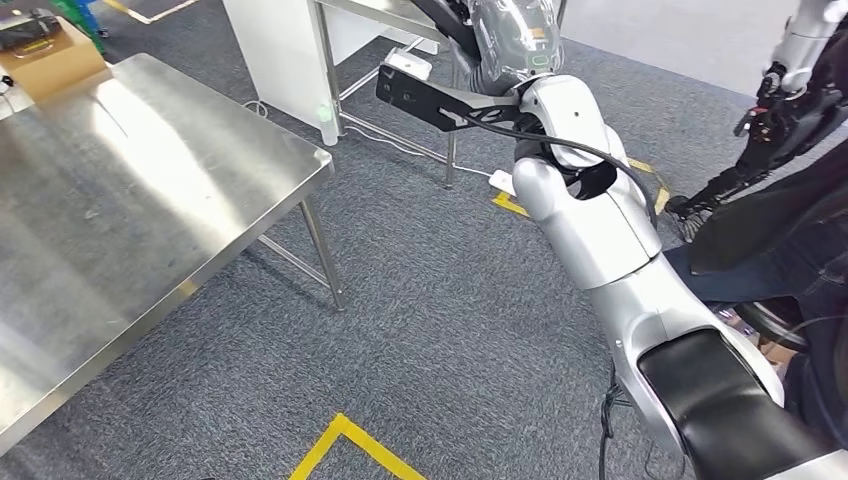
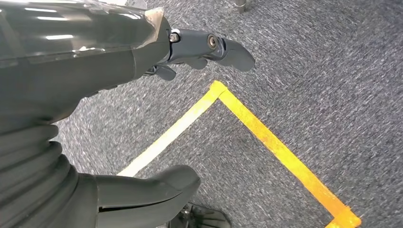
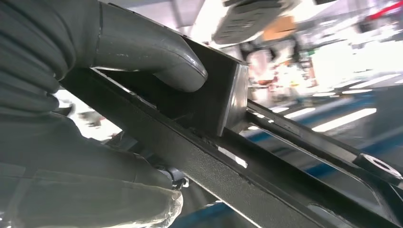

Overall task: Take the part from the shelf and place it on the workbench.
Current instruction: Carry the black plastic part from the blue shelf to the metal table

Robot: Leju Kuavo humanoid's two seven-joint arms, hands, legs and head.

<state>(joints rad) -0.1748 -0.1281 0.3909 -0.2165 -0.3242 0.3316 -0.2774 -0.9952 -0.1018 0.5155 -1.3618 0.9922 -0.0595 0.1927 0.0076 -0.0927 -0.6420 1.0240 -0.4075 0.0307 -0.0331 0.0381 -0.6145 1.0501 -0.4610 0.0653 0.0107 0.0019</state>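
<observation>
Looking down from the head view, the right arm reaches forward over the grey carpet, and the black part (image 1: 432, 98) sticks out from it, carried above the floor. Its long axis slants upward, the free end pointing away from the right arm toward the steel table (image 1: 150, 190), well apart from the tabletop. By my reckoning the pickup is done and the carry and set-down are left.

From the left wrist view, the left robot hand (image 2: 142, 123) hangs over the carpet and a yellow tape corner (image 2: 218, 90), released, fingers apart, holding nothing.

From the right wrist view, the right robot hand (image 3: 109, 95) grasps the part, its thumb (image 3: 157, 57) pressing a flat black block while long black bars run on past the hand toward a round eyelet (image 3: 378, 166).
</observation>
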